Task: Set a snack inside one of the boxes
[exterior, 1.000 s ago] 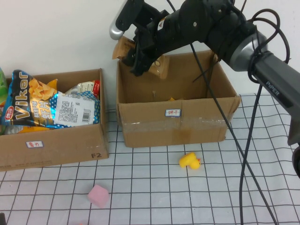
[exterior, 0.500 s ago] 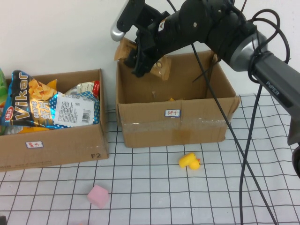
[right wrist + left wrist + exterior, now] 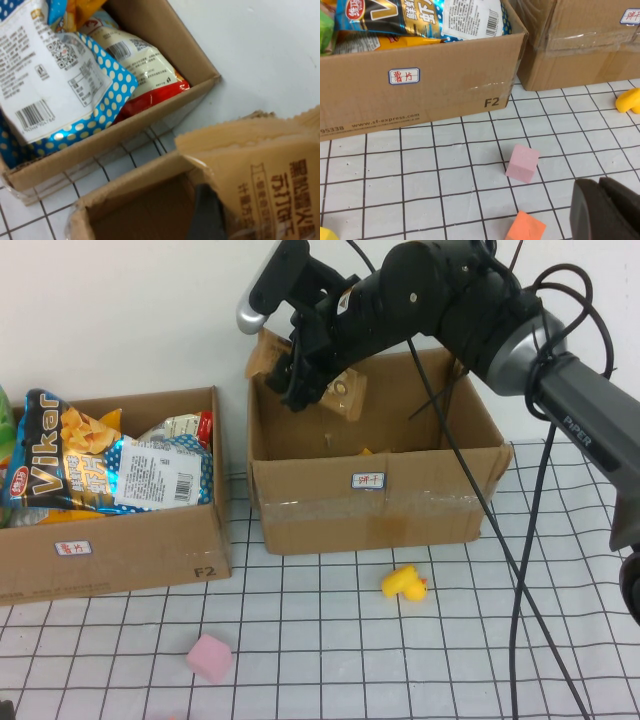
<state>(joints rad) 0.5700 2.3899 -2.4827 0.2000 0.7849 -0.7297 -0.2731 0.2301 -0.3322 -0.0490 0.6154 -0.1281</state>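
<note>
Two boxes face us: our right tool (image 3: pixel 300 375) grips the tan snack packet (image 3: pixel 335 390) wide-jawed, directly above the larger box (image 3: pixel 375 505), so release means straight down. Our left tool (image 3: pixel 605 210) waits shut over the table (image 3: pixel 420 180).

Both boxes (image 3: pixel 372 505) are plain brown corrugated, each with a small white label lettered in red; the table (image 3: pixel 470 640) is white with a black grid. Loose items: yellow duck (image 3: pixel 405 584), pink cube (image 3: pixel 210 657), orange cube (image 3: pixel 525 227). Snack packs: orange-and-black Vikar bag (image 3: pixel 50 465), blue bag with white polka dots (image 3: pixel 160 475), and a tan kraft-coloured packet (image 3: pixel 335 385) with dark print, in the black right gripper (image 3: pixel 300 375).
</note>
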